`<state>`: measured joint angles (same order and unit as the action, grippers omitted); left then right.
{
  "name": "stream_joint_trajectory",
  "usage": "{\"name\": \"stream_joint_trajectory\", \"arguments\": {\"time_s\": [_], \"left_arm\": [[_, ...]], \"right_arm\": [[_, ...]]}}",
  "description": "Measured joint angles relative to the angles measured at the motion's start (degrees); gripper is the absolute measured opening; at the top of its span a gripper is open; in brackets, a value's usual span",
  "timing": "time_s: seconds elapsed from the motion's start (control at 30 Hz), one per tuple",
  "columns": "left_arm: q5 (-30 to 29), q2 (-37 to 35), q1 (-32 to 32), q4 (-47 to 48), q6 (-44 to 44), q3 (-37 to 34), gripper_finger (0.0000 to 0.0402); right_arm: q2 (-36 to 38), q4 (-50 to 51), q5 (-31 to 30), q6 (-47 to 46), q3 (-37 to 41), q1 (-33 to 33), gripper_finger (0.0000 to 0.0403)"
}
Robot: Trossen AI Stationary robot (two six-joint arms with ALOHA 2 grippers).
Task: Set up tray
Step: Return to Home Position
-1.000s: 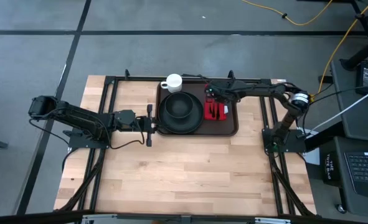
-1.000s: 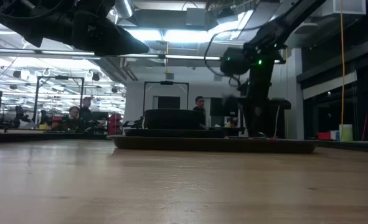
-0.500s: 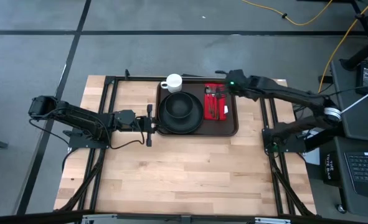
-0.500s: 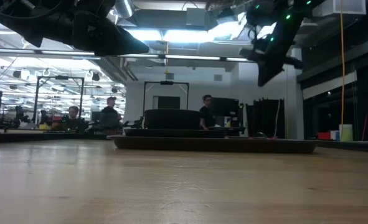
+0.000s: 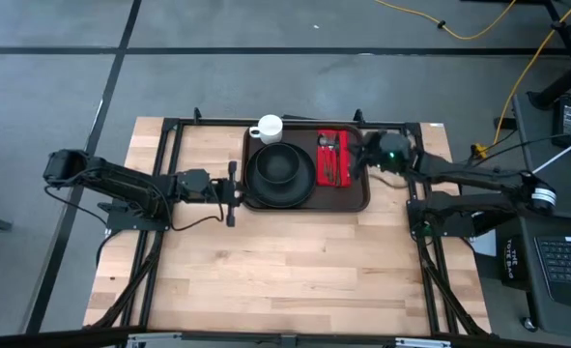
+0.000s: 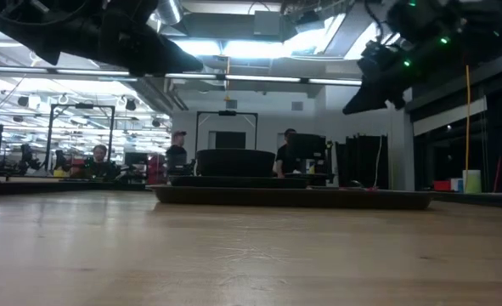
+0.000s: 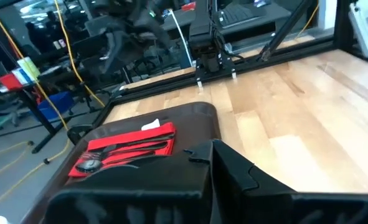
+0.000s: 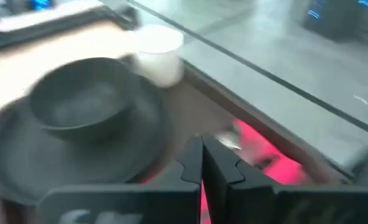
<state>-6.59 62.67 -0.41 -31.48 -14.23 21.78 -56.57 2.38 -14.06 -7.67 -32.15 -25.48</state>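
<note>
Right wrist view: my right gripper (image 8: 201, 144) pressed closed, empty, above tray (image 8: 199, 109). Red napkin (image 8: 258, 146) just ahead of fingertips; black bowl (image 8: 78, 102) on plate (image 8: 59, 168), white cup (image 8: 159, 53) farther ahead. Pulled back toward tray's right rim (half second ago over its far corner). Left gripper (image 5: 233, 189) closed, waiting beside tray's left edge.

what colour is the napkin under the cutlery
Red. The napkin shows best in the high view.

Front table (image 5: 285, 261) bare; tray (image 5: 309, 206) crowded; right hand (image 5: 364, 159) seemingly over right rim.
</note>
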Motion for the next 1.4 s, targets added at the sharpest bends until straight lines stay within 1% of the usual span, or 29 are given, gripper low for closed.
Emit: {"name": "stream_joint_trajectory", "arguments": {"time_s": [0.07, 0.1, 0.17, 0.2, 0.3, 0.43, 0.57, 0.77, 1.03, 1.1, 1.23, 1.27, 1.4], "left_arm": [[3.08, -0.38, 1.44, -0.1, 0.8, 0.0, 0.0001], [5.73, -0.51, 2.39, -0.23, 1.33, -0.14, 0.0001], [10.91, -0.74, 4.66, -2.03, 2.5, -1.53, 0.0003], [11.84, -0.7, 5.61, -3.57, 3.94, -2.38, 0.0003], [11.92, -0.9, 8.14, -9.97, 7.53, -5.77, 0.0002], [11.28, -2.34, 8.92, -18.07, 9.77, -10.43, 0.0001], [9.06, -5.17, 8.24, -20.08, 12.1, -13.85, 0.0003], [7.57, -9.55, 6.76, -19.33, 13.03, -16.52, 0.0001], [7.18, -19.14, 6.5, -16.97, 13.03, -21.37, 0.0001], [6.95, -21.72, 6.52, -13.19, 13.07, -21.31, 0.0001], [2.8, -27.11, 7.12, -5.52, 12.87, -21.31, 0.0003], [2.72, -28.72, 7.46, -3.92, 12.92, -21.31, 0.0003], [6.44, -35.61, 8.55, 1.65, 13.02, -21.3, 0.0001]], "right_arm": [[1.58, -6.39, 3.53, 1.48, 4.29, 0.45, 0.0004], [2.17, -8.98, 4.59, 2.11, 6.06, 0.73, 0.0005], [2.97, -12.6, 5.18, 2.58, 8.83, 1.27, 0.0005], [3.25, -13.51, 5.14, 2.61, 9.91, 1.48, 0.0005], [3.42, -14.17, 5.14, 2.44, 11.78, 2.12, 0.0005], [3.42, -15.57, 4.93, 2.01, 13.46, 2.56, 0.0005], [3.42, -15.7, 4.72, 1.91, 13.82, 2.56, 0.0005], [3.42, -15.17, 4.98, 0.36, 13.82, 3.66, 0.0006], [3.42, -14.58, 4.64, -0.9, 13.82, 6.62, 0.0006], [3.42, -14.73, 4.11, -0.72, 13.82, 7.24, 0.0006], [3.4, -14.84, 4.09, 0.64, 13.82, 8.08, 0.0006], [3.4, -14.94, 4.09, 1.15, 13.82, 8.22, 0.0006], [3.46, -15.04, 4.09, 2.55, 13.82, 8.29, 0.0006]]}}
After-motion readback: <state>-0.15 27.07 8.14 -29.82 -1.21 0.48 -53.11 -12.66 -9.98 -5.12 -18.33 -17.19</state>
